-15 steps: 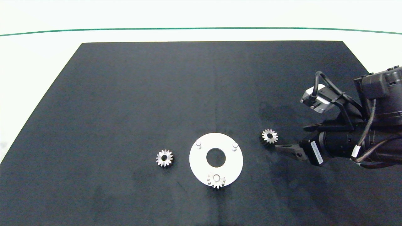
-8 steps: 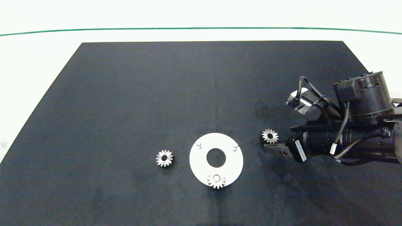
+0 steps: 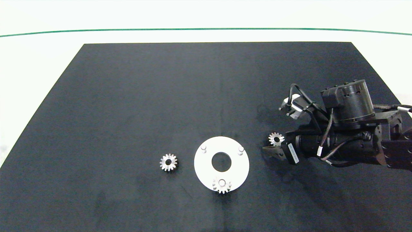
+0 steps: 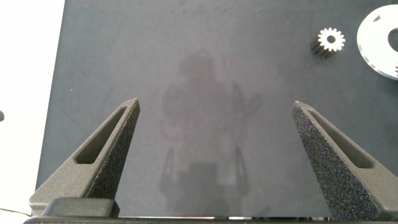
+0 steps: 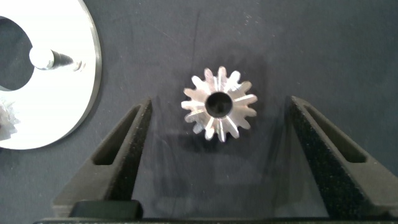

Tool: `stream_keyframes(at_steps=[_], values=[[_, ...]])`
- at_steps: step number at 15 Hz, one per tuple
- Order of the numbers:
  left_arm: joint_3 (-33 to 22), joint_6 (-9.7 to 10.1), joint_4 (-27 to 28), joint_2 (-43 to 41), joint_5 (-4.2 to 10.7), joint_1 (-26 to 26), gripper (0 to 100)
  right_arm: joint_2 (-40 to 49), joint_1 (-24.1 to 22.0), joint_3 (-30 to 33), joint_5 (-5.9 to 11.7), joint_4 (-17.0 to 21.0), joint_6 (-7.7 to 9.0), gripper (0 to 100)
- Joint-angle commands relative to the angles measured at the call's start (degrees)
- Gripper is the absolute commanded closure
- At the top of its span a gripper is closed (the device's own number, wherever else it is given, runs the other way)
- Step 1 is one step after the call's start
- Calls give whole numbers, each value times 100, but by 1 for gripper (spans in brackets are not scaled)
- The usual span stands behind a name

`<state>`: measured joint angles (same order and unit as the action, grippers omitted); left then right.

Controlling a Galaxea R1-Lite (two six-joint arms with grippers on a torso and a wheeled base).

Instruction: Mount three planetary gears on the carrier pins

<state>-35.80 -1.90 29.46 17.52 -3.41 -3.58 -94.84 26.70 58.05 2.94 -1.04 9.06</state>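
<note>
A white disc (image 3: 238,167) lies on the black mat with two bare carrier pins (image 3: 203,147) (image 3: 240,149) on its far side. One planetary gear (image 3: 221,185) sits on the near pin. A second gear (image 3: 168,162) lies loose to the disc's left. The third gear (image 3: 276,138) lies on the mat right of the disc. My right gripper (image 3: 273,143) is open around it, one finger on each side. In the right wrist view that gear (image 5: 219,104) lies flat between the open fingers (image 5: 127,143), apart from both, with a bare pin (image 5: 46,58) nearby. My left gripper (image 4: 216,104) hangs open over bare mat.
The black mat (image 3: 128,96) covers most of the white table, with a green line (image 3: 206,29) across the far side. The left wrist view shows the loose left gear (image 4: 331,40) and the disc's edge (image 4: 373,37) far ahead of its fingers.
The right arm has moved left toward the disc. Its fingers, which were beside the right gear, now straddle it. The gears and the disc have not moved.
</note>
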Motion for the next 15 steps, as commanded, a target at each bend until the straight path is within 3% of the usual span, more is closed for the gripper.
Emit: stream_keyframes(at_steps=[1, 15], values=[[-6, 6, 15, -3, -1, -11, 0, -61, -7, 57, -4, 7, 17, 19], [-6, 6, 15, -29, -1, -2, 0, -105, 2, 136, -118, -11, 0, 47]])
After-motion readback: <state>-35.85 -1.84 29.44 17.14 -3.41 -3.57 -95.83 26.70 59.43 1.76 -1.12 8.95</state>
